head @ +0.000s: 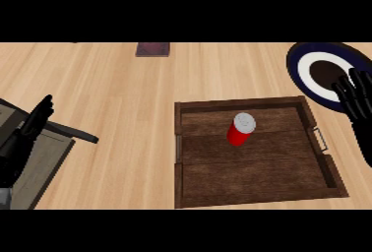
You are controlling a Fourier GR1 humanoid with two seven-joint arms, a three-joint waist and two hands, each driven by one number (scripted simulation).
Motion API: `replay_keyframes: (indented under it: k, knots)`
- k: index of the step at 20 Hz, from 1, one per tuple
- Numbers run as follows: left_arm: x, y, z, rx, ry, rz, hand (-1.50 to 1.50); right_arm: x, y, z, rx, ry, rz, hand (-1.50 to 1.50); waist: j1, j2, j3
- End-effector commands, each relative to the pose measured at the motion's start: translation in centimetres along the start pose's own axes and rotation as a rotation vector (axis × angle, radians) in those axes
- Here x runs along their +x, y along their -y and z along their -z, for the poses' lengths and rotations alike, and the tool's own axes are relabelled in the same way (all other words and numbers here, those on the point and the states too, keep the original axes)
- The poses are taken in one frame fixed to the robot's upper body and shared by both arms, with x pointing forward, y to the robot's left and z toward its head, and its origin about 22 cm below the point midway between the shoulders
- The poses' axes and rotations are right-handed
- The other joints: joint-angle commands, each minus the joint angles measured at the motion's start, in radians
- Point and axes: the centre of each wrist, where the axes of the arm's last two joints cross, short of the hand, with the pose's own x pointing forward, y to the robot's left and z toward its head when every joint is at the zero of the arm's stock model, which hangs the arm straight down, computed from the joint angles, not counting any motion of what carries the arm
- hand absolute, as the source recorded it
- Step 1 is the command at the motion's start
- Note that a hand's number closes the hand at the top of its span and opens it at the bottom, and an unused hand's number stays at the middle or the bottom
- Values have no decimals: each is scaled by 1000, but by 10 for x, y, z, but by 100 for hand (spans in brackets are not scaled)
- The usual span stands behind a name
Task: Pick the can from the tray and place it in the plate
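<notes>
A red can (241, 130) with a silver top stands upright in the upper middle of a dark wooden tray (218, 187). The plate (309, 64), dark blue with a white ring and a brown centre, lies at the upper right beyond the tray's far right corner. My right hand (358, 101) is open with straight fingers, over the plate's right side, well to the right of the can. At the far left my left hand (33, 123) rests open, fingers up, far from the tray.
A dark grey appliance or sink edge (44, 157) sits under the left hand, with a dark bar (73, 132) sticking out from it. A small dark maroon object (153, 49) lies at the counter's far edge. Light wooden counter (123, 98) surrounds the tray.
</notes>
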Motion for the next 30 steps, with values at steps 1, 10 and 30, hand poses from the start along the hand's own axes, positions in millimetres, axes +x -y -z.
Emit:
replay_keyframes:
  k: [1, 10, 30]
  knots:
    - [0, 0, 19, -5, -48, -63, 0, 10, -8, 31, 13, 26, 21, 150, 11, 16, -7]
    - [-21, 106, -3, -123, -329, -456, 0, 34, 41, 86, -147, 20, -305, -150, 51, 47, -8]
    - [-28, 137, -9, -107, -400, -496, 0, 67, 21, 134, 482, -189, -675, -150, 21, 15, -8]
